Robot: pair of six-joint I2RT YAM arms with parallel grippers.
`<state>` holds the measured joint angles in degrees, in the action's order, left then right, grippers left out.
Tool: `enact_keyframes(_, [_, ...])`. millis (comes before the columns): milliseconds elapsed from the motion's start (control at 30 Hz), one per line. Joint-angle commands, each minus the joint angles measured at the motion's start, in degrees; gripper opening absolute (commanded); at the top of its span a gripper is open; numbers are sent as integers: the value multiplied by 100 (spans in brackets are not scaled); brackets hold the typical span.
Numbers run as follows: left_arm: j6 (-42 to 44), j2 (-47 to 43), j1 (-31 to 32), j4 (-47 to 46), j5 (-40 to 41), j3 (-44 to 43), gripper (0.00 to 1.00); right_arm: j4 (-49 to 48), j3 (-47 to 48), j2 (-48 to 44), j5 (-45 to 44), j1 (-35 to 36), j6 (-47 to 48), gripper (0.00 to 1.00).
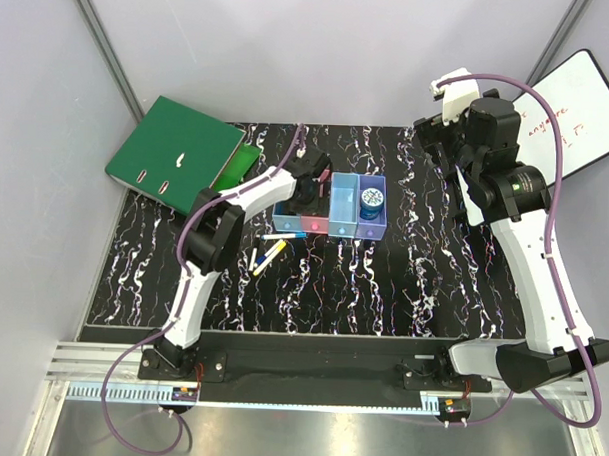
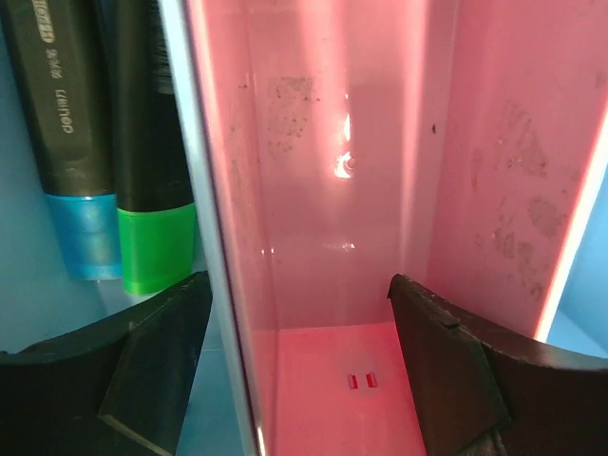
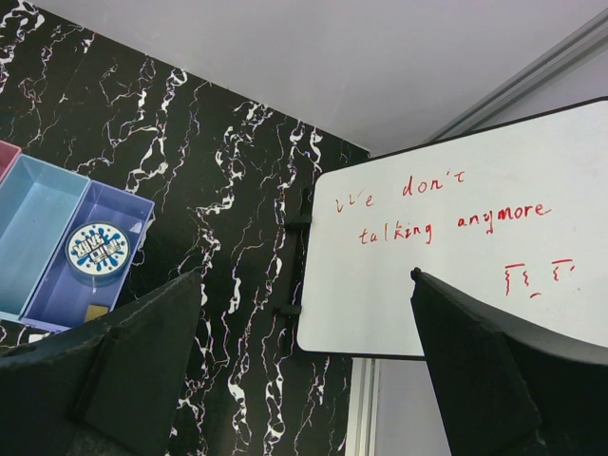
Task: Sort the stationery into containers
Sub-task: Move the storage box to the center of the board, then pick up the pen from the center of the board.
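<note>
Judging from the overhead view, the sorting is partly done: the round blue tin with a patterned top (image 1: 372,201) sits in the purple bin (image 1: 374,228) at the right end of the joined row of four small translucent plastic bins (image 1: 343,217), which stands toward the far edge of the black white-veined surface (image 1: 433,283). A few short pens (image 1: 269,250), blue, white and yellow among them, lie loose just nearward of the row's left end and are left to put away. The left pincer (image 1: 308,193) hangs over that left end, and the right arm (image 1: 516,190) is reared up by the far right corner, well apart from the work. A large green ring binder (image 1: 172,148) lies at the far left corner and a white board (image 1: 579,113) leans at the far right; neither blocks the way from pens to bins, though the left arm hides much of the two left bins. From the left wrist, the pincer is spread and pinches nothing, its fingers (image 2: 456,370) straddling the wall between the light blue bin (image 2: 38,313) and the pink bin (image 2: 332,142). A dark-bodied marker with a blue cap (image 2: 81,237) and a dark-bodied marker with a green cap (image 2: 152,247) already lie in the former; the pink one looks bare where visible. From the right wrist, the right pincer (image 3: 304,313) is spread wide and empty, facing the board's red handwriting, with the tin in the purple bin at the left and the second light blue bin (image 3: 38,223) beside it apparently unfilled.
</note>
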<state>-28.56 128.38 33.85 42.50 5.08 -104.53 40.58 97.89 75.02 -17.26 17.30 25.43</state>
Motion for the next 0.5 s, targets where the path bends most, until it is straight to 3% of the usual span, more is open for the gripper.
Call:
enact_keyframes(0, [87, -436, -36, -22, 63, -392, 82, -68, -24, -49, 38, 19, -38, 100])
enact_keyframes(467, [307, -989, -220, -31, 186, -717, 82, -68, -59, -137, 29, 19, -21, 100])
